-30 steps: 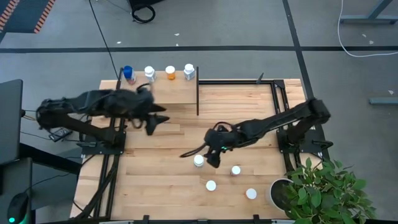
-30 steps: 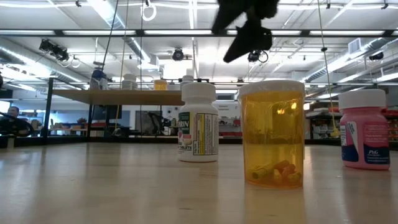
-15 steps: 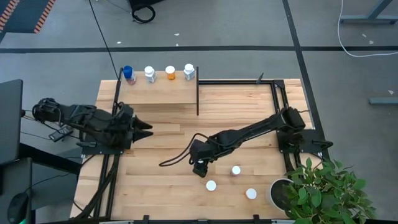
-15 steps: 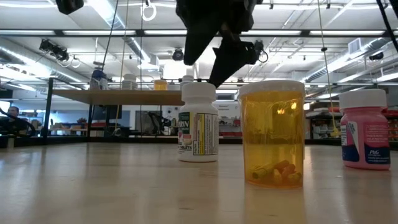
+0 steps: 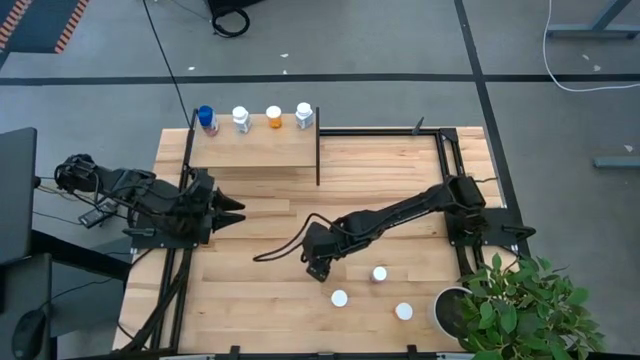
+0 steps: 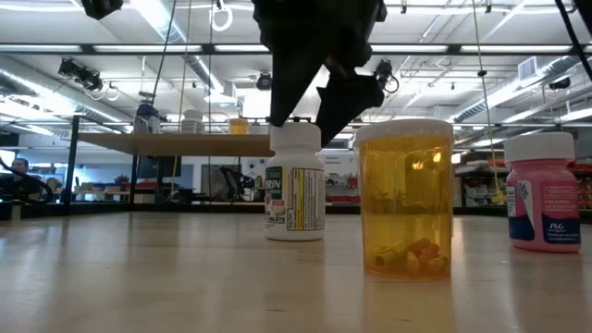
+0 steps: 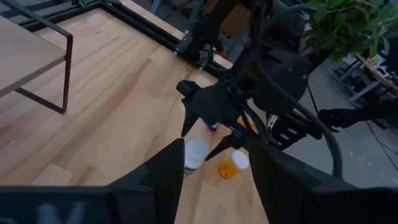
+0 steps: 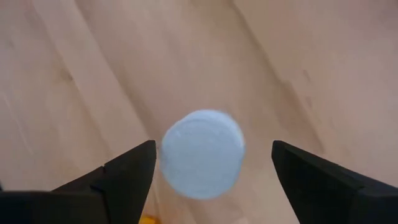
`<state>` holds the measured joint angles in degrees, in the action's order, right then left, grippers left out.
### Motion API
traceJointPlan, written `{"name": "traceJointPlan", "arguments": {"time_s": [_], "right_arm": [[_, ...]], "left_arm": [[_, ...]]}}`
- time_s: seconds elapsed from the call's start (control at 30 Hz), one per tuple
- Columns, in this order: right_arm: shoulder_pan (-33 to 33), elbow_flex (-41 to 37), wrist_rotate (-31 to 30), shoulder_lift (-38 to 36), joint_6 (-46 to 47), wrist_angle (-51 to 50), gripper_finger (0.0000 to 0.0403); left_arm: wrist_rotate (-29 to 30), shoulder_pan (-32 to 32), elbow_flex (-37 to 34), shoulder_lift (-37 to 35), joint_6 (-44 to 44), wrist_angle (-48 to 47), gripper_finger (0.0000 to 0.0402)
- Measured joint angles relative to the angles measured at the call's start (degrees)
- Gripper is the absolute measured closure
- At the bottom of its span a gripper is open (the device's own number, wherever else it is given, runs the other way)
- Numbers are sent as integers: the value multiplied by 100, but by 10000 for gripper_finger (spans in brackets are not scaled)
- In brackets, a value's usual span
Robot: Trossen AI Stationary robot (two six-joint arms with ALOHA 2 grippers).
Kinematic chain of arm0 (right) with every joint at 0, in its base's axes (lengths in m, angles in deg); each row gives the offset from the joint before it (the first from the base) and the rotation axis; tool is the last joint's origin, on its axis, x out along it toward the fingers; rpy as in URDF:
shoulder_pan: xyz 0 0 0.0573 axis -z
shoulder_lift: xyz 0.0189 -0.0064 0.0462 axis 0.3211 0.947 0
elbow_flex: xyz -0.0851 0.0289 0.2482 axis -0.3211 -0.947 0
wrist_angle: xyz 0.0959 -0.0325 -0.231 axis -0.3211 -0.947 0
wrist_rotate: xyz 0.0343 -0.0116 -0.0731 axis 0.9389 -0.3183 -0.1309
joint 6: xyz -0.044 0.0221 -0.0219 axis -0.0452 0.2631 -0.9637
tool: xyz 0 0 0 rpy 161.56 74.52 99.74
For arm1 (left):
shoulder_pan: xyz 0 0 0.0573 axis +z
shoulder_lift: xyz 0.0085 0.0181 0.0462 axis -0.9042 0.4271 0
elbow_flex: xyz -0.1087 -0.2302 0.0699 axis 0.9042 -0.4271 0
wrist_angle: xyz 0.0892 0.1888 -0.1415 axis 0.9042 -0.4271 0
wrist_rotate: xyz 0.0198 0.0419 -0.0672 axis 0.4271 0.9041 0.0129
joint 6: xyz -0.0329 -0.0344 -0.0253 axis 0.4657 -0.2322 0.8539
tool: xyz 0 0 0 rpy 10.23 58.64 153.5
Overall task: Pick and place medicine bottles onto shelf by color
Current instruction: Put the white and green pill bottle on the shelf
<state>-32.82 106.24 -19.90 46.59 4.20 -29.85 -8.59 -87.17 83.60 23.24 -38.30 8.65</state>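
Orange bottle (image 6: 404, 196), low view centre-right foreground. White bottle (image 6: 295, 182), centre: right gripper (image 6: 310, 97) directly above, fingers spread wide, empty, poised to straddle its cap. Shelf (image 6: 176, 142), far left, four bottles. Left gripper (image 5: 228, 209) spread open, parked.

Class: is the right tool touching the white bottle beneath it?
Apart. The right wrist view shows the right tool open, with bare table between each finger and the white bottle cap.
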Motion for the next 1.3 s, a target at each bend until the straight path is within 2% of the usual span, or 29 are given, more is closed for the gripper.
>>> {"name": "traceJointPlan", "arguments": {"time_s": [0.13,0.33,0.57,0.67,0.87,1.0,1.13,1.3], "right_arm": [[131,2,5,65,-214,24,84],[203,-3,349,166,-323,-4,88],[204,-9,345,170,-330,15,94],[206,-9,345,170,-330,15,116],[244,-9,339,166,-350,26,189],[338,-6,360,137,-326,63,193],[530,360,432,112,-522,-81,193],[908,1330,457,94,-1154,-830,191]], "left_arm": [[1,1,0,1,9,70,223],[10,2,0,1,48,164,228],[57,2,0,1,132,159,230],[59,2,0,1,132,146,230],[59,2,0,1,160,120,230],[57,2,0,1,286,109,230],[58,2,0,1,366,109,230],[59,2,0,1,435,103,230]]}}
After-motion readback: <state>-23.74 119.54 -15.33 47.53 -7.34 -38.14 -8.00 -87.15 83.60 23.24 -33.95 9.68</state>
